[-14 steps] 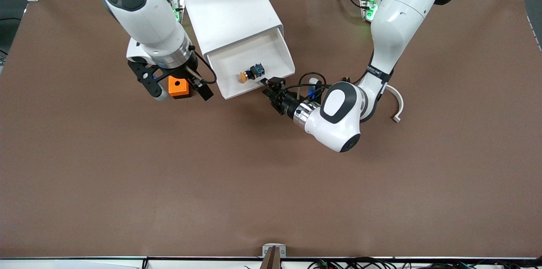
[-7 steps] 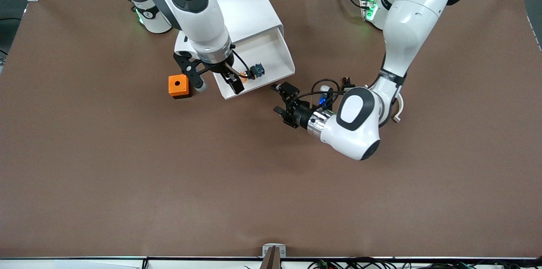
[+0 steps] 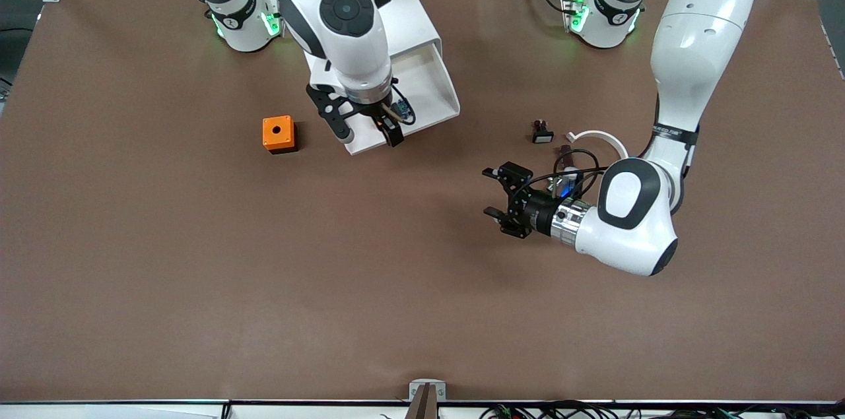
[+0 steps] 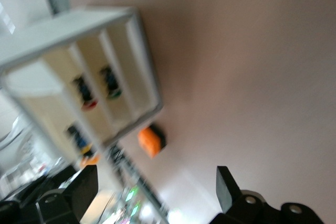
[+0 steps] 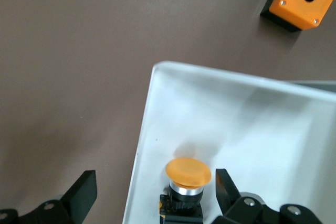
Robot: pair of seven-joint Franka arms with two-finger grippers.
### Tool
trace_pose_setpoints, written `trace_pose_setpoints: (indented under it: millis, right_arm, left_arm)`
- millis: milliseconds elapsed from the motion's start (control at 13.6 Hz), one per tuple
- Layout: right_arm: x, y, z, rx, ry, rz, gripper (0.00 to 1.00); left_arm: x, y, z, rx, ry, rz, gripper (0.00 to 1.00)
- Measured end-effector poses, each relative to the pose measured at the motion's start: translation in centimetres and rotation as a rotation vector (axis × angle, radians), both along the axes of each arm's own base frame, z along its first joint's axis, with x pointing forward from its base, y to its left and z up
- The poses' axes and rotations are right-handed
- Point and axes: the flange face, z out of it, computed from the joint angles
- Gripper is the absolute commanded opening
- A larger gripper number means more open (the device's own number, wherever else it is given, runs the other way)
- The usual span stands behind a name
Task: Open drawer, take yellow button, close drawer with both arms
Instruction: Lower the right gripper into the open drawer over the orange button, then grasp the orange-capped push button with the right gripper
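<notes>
Drawer (image 3: 422, 92) stands open; right gripper (image 3: 367, 130) spread above button (image 5: 188, 174), ungrasped; left gripper (image 3: 505, 201) spread, moving away from drawer.

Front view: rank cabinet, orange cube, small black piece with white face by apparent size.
1. Cabinet, by far the largest.
2. Orange cube.
3. Small black piece with white face, the smallest.
All sit on the table, so the order is safe.

I can read no complete text from my station. A black band on the left arm's forearm (image 3: 671, 133) carries small white lettering too fine to make out. The orange box (image 3: 278, 134), cabinet (image 3: 396, 23) and drawer (image 3: 432, 86) bear no markings.
</notes>
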Motion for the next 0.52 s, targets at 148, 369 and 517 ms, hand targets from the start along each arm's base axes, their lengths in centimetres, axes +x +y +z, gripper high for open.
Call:
trace_pose_setpoints:
  millis: [148, 369, 517]
  right_arm:
    - [-0.7, 1.3, -1.3, -0.007, 0.004, -0.003, 0.99]
    - [-1.5, 2.1, -1.9, -0.016, 0.01, 0.0, 0.95]
    - [-1.6, 2.1, -1.9, -0.017, 0.012, 0.001, 0.93]
  left_arm:
    - [0.0, 0.2, 0.1, 0.04, -0.047, -0.045, 0.99]
    - [0.2, 1.8, -0.2, 0.128, -0.125, -0.129, 0.99]
    - [0.0, 2.0, -0.6, 0.199, -0.197, -0.245, 0.99]
